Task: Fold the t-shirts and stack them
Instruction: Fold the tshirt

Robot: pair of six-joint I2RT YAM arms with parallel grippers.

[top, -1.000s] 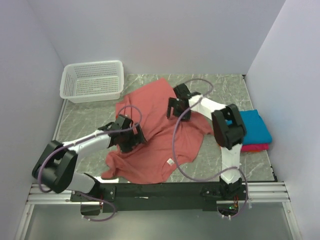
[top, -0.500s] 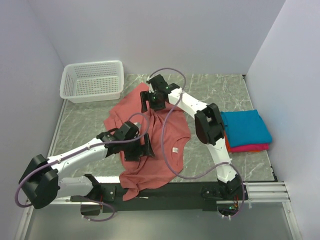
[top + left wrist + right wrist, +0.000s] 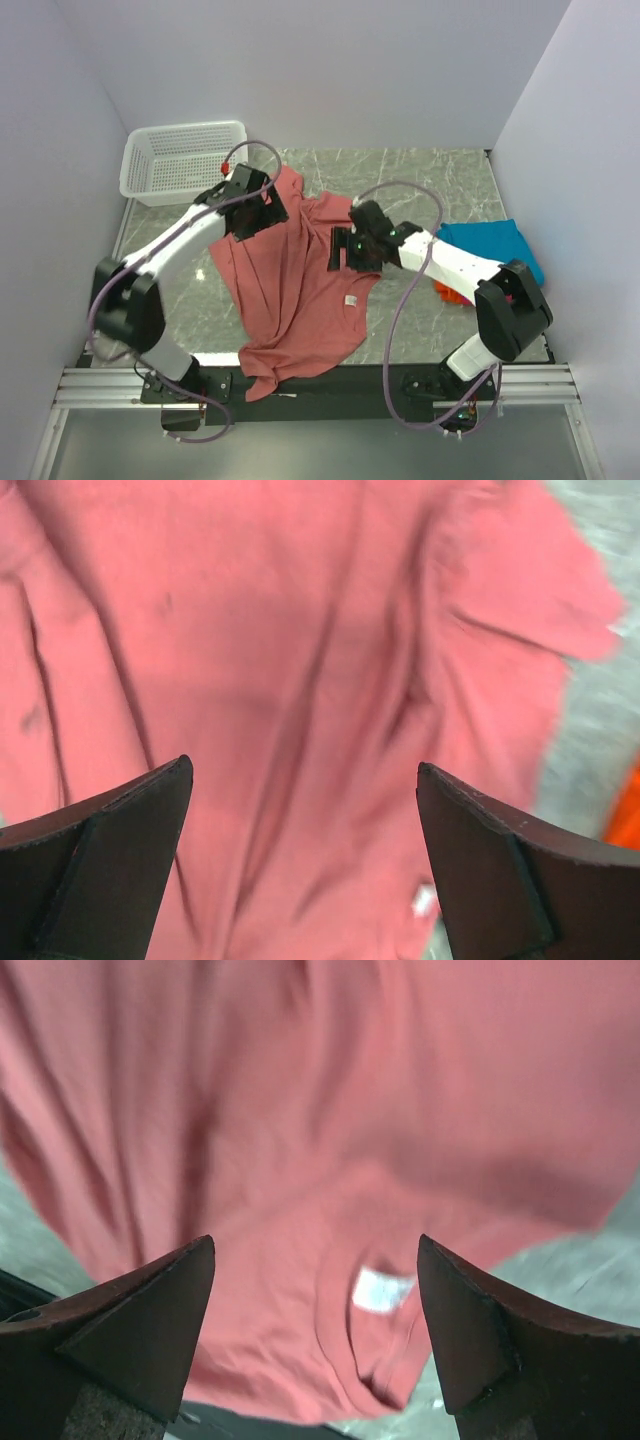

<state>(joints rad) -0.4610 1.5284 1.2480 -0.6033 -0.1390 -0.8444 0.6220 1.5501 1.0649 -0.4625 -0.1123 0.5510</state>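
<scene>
At the far left corner of the grey marbled table top point(image 3: 440, 175), a white plastic mesh basket point(image 3: 185, 160) is placed; no cloth is seen inside it. Just to its right, the left gripper point(image 3: 258, 208) is held over the far left part of the large salmon-red cloth t-shirt point(image 3: 295, 290). In the left wrist view its two fingers are spread wide and nothing is held between them.

The t-shirt is spread unfolded and wrinkled in the middle of the table. Its long axis runs from the far edge toward the near edge, where a part of it is draped over. The small white neck label point(image 3: 351, 299) is found on the right side of the cloth, toward the near edge.

The right gripper point(image 3: 345, 250) is held above the right border of the t-shirt, just beyond the label; its fingers are also parted and empty. The collar is therefore judged nearer to the right arm, and the far left part nearer to the left arm.

At the right edge, a folded teal-blue t-shirt point(image 3: 495, 245) is laid on a folded orange one point(image 3: 447, 292), partly hidden by the right arm.
</scene>
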